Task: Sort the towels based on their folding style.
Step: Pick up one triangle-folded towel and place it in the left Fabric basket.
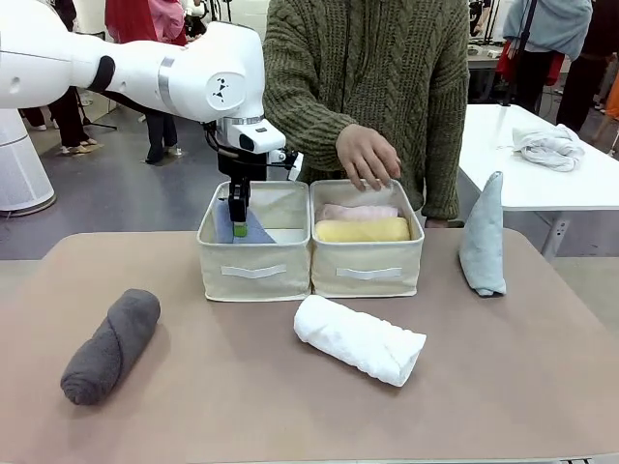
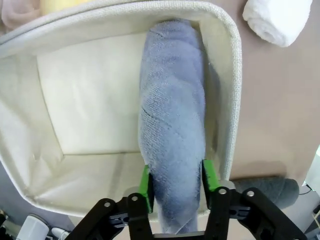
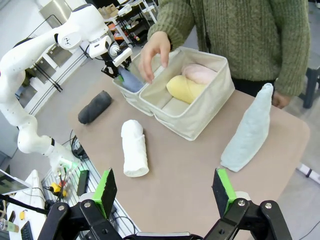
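My left gripper (image 2: 177, 180) is shut on the end of a grey-blue cone-fold towel (image 2: 172, 115), which lies along one wall inside the left beige bin (image 2: 90, 95). In the front view that gripper (image 1: 239, 211) reaches down into the left bin (image 1: 253, 273). The right bin (image 1: 368, 274) holds a pink roll (image 1: 360, 212) and a yellow roll (image 1: 363, 230). A white roll (image 1: 360, 339) and a dark grey roll (image 1: 111, 345) lie on the table. A light blue cone (image 1: 483, 237) stands at the right. My right gripper (image 3: 165, 190) hangs open above the table, empty.
The person's hand (image 1: 368, 157) hovers over the right bin's back rim. A shapeless white cloth bundle (image 1: 547, 145) lies on the white table behind, at the right. Bare brown tabletop (image 1: 242, 406) stretches along the front edge.
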You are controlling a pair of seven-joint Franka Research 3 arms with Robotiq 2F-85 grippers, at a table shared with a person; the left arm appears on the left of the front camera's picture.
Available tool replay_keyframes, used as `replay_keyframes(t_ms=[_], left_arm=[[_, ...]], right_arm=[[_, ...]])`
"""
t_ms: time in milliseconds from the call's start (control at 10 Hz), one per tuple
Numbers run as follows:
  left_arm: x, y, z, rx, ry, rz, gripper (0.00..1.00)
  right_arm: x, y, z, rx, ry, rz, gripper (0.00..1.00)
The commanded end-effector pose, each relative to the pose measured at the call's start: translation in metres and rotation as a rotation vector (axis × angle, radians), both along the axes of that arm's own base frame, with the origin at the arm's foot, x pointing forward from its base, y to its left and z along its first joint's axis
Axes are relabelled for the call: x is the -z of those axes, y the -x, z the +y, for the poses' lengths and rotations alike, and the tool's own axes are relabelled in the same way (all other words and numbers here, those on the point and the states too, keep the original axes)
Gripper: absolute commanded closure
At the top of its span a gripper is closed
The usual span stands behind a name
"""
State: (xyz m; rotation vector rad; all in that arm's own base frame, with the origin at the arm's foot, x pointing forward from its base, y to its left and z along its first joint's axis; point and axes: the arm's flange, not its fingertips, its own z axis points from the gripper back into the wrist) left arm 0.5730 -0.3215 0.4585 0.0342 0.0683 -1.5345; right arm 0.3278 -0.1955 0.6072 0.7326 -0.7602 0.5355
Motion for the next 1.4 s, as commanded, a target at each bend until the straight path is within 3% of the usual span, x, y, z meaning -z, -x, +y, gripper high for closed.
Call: replay_keyframes(t_ms=[0,300,400,500,700,800,1000,1300], left_arm=[[-0.005,0.004,0.004,0.026,0.026,-0.014,0.00],[-0.013,0.006,0.008,0.017,0.041,-0.006,0.00],[-0.032,0.011,0.018,-0.008,0.064,-0.028,0.11],[-0.062,0.020,0.040,-0.041,0.128,-0.047,0.02],[-0.137,0.061,0.128,-0.064,0.315,-0.106,0.00],[-0.161,0.090,0.193,-0.112,0.404,-0.116,0.00],[-0.169,0.128,0.276,-0.222,0.499,-0.146,0.00],[-0.153,0.148,0.347,-0.370,0.650,-0.141,0.00]], right_arm=[[0.001,-0.001,0.000,-0.008,-0.011,-0.006,0.00],[0.001,-0.001,0.000,-0.008,-0.011,-0.006,0.00],[0.001,-0.001,0.000,-0.008,-0.011,-0.006,0.00],[0.001,-0.001,0.000,-0.008,-0.011,-0.006,0.00],[0.001,-0.001,0.000,-0.008,-0.011,-0.006,0.00],[0.001,-0.001,0.000,-0.008,-0.011,-0.006,0.00],[0.001,-0.001,0.000,-0.008,-0.011,-0.006,0.00],[0.001,-0.001,0.000,-0.008,-0.011,-0.006,0.00]])
